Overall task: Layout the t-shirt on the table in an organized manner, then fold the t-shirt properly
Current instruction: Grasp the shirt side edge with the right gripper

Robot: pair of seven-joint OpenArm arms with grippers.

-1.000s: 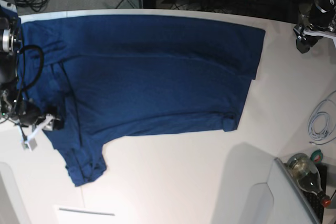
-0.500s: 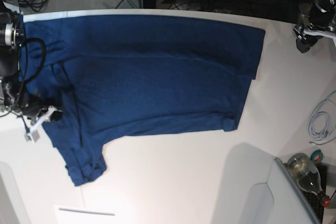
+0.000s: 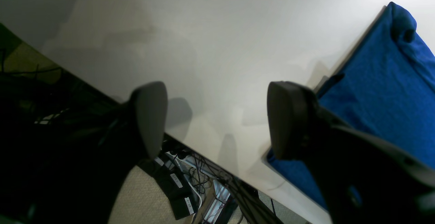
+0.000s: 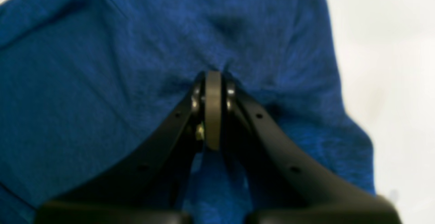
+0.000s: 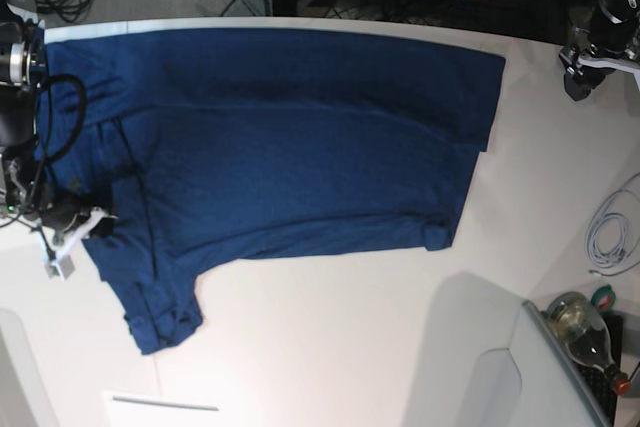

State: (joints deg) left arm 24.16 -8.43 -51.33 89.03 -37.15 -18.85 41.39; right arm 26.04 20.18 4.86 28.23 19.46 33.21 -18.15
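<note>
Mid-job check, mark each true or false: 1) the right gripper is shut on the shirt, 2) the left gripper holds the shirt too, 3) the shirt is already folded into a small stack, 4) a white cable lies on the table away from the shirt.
1) True. The right gripper is shut, its tips pinching the t-shirt, with fabric puckered around them.
2) False. The left gripper is open and empty over the table, beside the shirt's edge.
3) False. It lies spread out across the table, one sleeve sticking out toward the near edge.
4) True. A white cable lies on the table, well apart from the shirt.
</note>
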